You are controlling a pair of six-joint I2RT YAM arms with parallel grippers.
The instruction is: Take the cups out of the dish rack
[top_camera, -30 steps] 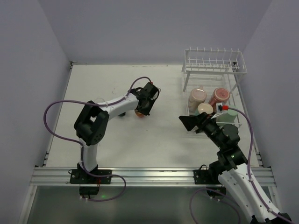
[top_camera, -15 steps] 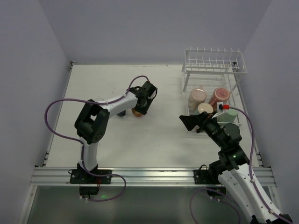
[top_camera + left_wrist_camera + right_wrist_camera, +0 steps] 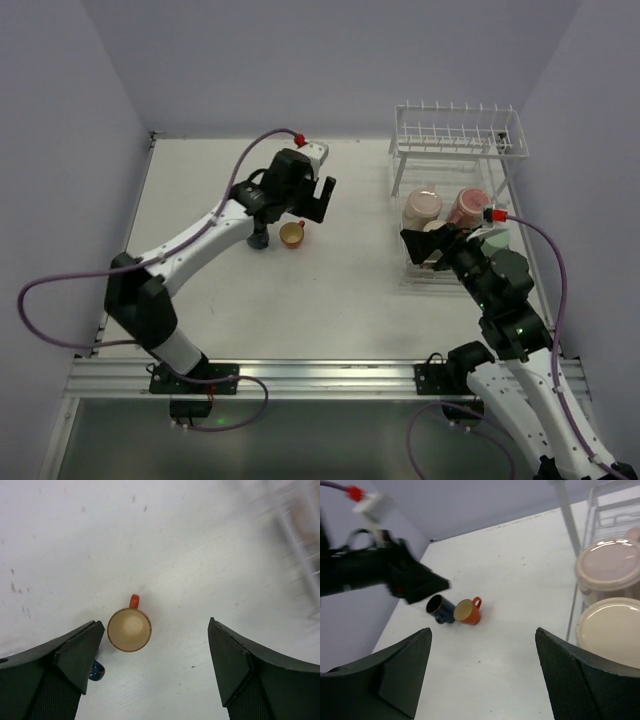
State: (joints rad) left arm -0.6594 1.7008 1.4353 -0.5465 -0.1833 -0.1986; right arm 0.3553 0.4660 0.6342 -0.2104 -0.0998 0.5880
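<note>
A small orange-red cup (image 3: 292, 235) (image 3: 129, 629) stands upright on the table, free, beside a small dark blue cup (image 3: 260, 240) (image 3: 440, 609). My left gripper (image 3: 305, 208) (image 3: 155, 665) hangs open above them with nothing between its fingers. In the white wire dish rack (image 3: 455, 140) the lower tier holds a pale pink cup (image 3: 420, 207) (image 3: 612, 565), a red-pink cup (image 3: 468, 207), a cream cup (image 3: 437, 230) (image 3: 612, 625) and a light green cup (image 3: 492, 243), partly hidden by my right arm. My right gripper (image 3: 425, 248) (image 3: 485, 670) is open and empty, just left of the cream cup.
The rack's upper shelf with upright prongs (image 3: 455, 128) stands on thin legs (image 3: 567, 510) at the back right. Grey walls close in the table on three sides. A metal rail (image 3: 320, 375) runs along the near edge.
My left gripper opened, let go of the orange-red cup and rose up and back from it. My right gripper moved right, toward the rack's lower tier.
</note>
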